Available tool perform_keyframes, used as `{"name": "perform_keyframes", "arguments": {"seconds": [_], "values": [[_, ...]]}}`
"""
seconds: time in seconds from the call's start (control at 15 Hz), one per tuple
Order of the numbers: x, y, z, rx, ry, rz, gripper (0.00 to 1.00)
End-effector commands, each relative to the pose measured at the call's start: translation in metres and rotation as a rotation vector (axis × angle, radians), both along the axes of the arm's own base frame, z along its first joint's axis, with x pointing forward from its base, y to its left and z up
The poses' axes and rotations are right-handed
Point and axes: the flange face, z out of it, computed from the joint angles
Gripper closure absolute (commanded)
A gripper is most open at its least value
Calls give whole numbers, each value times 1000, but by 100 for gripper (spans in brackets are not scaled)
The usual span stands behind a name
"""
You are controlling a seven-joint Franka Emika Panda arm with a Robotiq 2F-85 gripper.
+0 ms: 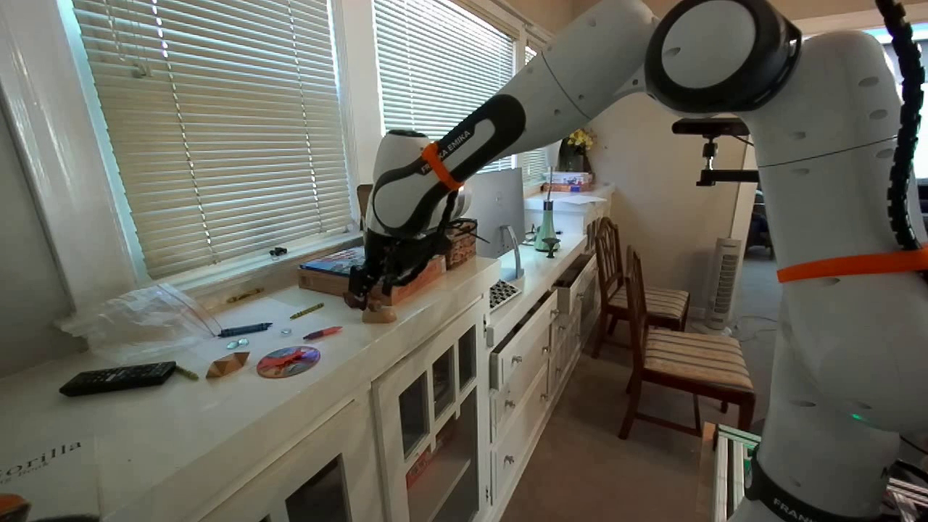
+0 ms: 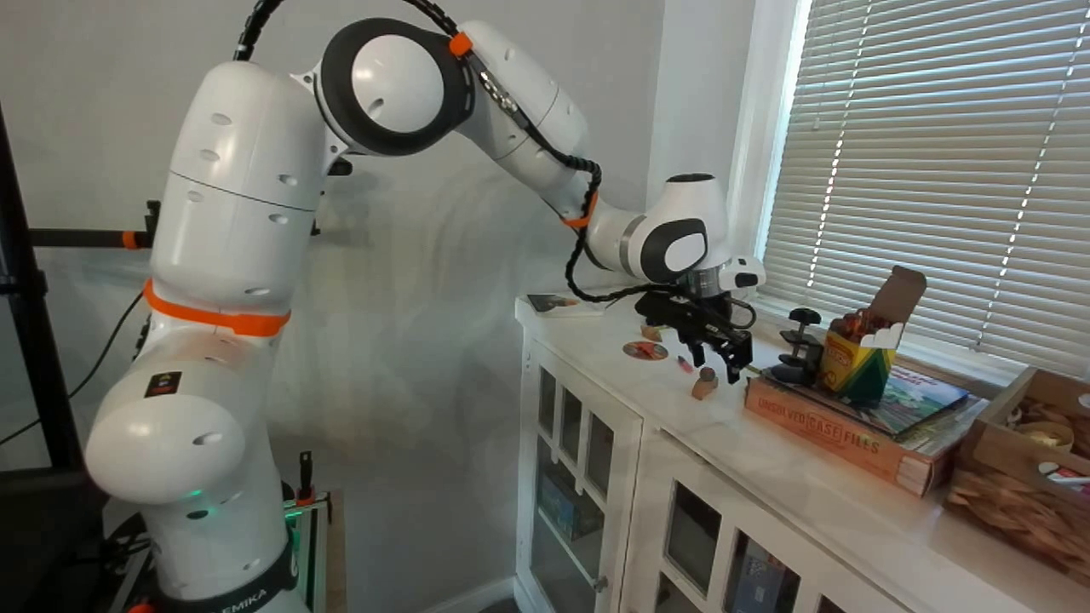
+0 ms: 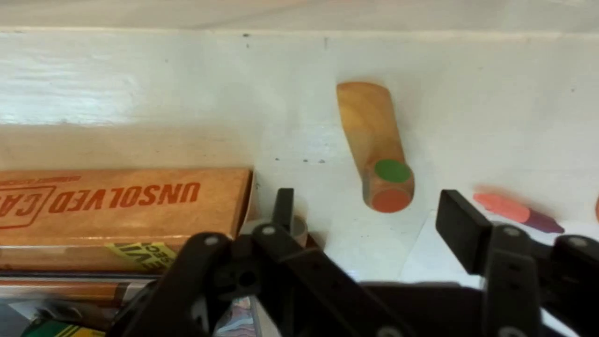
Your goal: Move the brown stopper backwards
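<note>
A brown wooden piece, which looks like the stopper, lies on the white counter in the wrist view [image 3: 369, 119]. It also shows in both exterior views [image 1: 380, 315] [image 2: 703, 390]. A small rounded wooden block with green and red dots [image 3: 389, 185] sits at its lower end in the wrist view; I cannot tell whether it rests on the piece or is part of it. My gripper [image 3: 367, 208] is open and holds nothing. Its fingers stand on either side of the dotted end, apart from it. In both exterior views the gripper [image 1: 373, 293] [image 2: 716, 368] points down close over the piece.
A game box [image 3: 206, 196] lies beside the left finger, with a crayon box [image 2: 858, 362] and black clamp [image 2: 798, 349] on it. A pink crayon [image 3: 514, 210] lies near the right finger. A round disc [image 1: 288, 362], faceted wooden block [image 1: 227, 365] and remote [image 1: 119, 377] lie farther along.
</note>
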Motion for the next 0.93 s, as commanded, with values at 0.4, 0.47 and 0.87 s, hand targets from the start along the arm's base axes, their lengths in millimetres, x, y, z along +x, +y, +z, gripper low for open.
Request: {"name": "perform_keyframes", "arguments": {"seconds": [0.4, 0.47, 0.87], "values": [[7, 13, 8, -19, 50, 3, 32], [7, 15, 10, -25, 61, 6, 34], [8, 16, 11, -42, 105, -8, 58]]}}
